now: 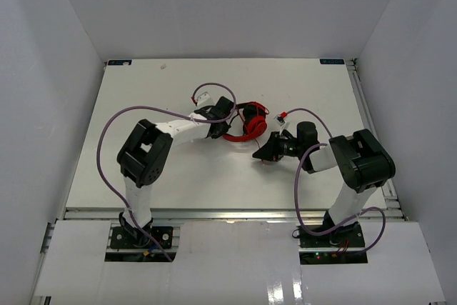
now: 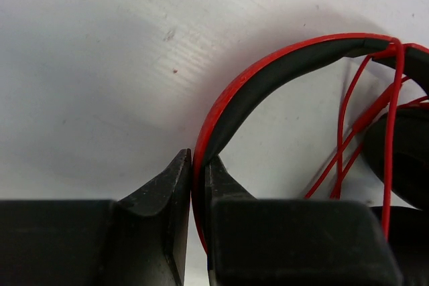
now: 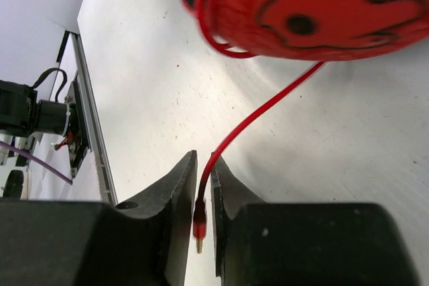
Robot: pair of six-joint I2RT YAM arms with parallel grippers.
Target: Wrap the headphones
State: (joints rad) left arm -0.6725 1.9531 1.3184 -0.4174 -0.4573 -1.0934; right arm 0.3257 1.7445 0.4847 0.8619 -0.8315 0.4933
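Observation:
The red headphones [image 1: 248, 127] lie at the middle of the white table [image 1: 143, 91]. My left gripper [image 1: 230, 113] is shut on the red headband with its black inner side [image 2: 268, 78], which passes between the fingertips in the left wrist view, gripper [image 2: 198, 165]. Several strands of thin red cord [image 2: 389, 132] cross the band near a black ear pad [image 2: 402, 155]. My right gripper [image 1: 261, 156] sits just in front of the headphones. In its wrist view the right gripper [image 3: 203, 172] is slightly open around the cord [image 3: 268, 105] just above its plug [image 3: 199, 222], and a red ear cup [image 3: 301, 5] is close above.
White walls enclose the table on three sides. A metal rail [image 1: 368, 119] runs along the table's right edge. Purple robot cables [image 1: 107, 130] loop above both arms. The table's near edge and a motor unit [image 3: 30, 115] show at the left of the right wrist view.

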